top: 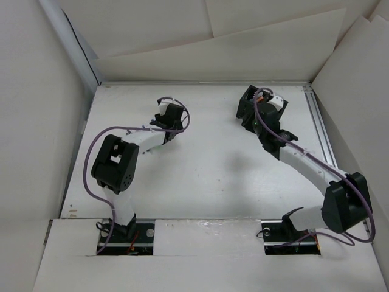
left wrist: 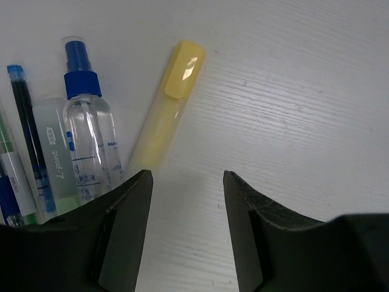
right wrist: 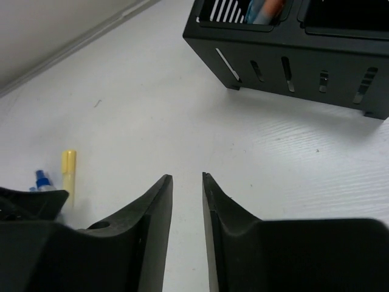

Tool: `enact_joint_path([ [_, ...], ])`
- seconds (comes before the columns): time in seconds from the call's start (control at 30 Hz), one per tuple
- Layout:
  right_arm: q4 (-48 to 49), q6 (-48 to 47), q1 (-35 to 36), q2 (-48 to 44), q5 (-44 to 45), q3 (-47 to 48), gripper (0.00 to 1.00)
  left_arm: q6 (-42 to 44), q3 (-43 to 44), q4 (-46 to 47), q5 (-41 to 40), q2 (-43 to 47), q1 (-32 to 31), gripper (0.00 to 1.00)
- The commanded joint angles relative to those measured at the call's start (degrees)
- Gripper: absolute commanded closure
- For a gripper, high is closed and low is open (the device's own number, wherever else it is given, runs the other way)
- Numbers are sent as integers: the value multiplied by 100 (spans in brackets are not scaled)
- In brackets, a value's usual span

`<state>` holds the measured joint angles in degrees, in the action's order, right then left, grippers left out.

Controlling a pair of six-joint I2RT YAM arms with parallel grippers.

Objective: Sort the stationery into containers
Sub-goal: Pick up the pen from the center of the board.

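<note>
From above, the white table (top: 213, 170) shows little but the two arms, whose wrists cover what lies beneath them; of the black container (top: 245, 98), only a corner shows beside the right wrist, near the table's far edge and right of centre. The wrist cameras supply the rest. The left gripper (left wrist: 187, 179) hangs with its matte, wedge-shaped fingers released and well parted, only bare table between them. Just beyond them, toward the far edge and left of centre, lies a row of things: a flat-sided yellow highlighter (left wrist: 167, 115) with a glossy cap, a clear plastic spray bottle (left wrist: 88, 140) with a blue nozzle, a slim blue pen (left wrist: 30, 140) and a translucent packet (left wrist: 56, 155) under them. The right gripper (right wrist: 187, 179) has its fingers drawn close but not clenched, with a narrow gap that grasps nothing. Its view shows the container as a thin-walled box with slotted sides on small feet, and an orange-tipped item (right wrist: 265, 8) stands in its left compartment. The table's surface has a fine ribbed grain.
</note>
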<state>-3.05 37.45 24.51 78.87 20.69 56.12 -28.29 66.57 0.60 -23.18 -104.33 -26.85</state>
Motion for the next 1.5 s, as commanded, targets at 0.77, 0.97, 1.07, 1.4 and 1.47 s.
enact_joint_path([
  [0.77,542,34,-184,-372,-688,-180,63,456,945,-166,279,-948,382,63],
  [0.97,595,34,-184,-425,-830,-233,61,456,893,-166,332,-1001,382,65],
  [1.07,595,34,-184,-478,-882,-233,60,404,893,-166,332,-1054,382,62],
  [1.4,595,34,-184,-478,-935,-233,59,342,867,-323,279,-948,382,60],
  [1.47,595,34,-184,-531,-935,-233,59,342,867,-324,332,-1001,382,60],
])
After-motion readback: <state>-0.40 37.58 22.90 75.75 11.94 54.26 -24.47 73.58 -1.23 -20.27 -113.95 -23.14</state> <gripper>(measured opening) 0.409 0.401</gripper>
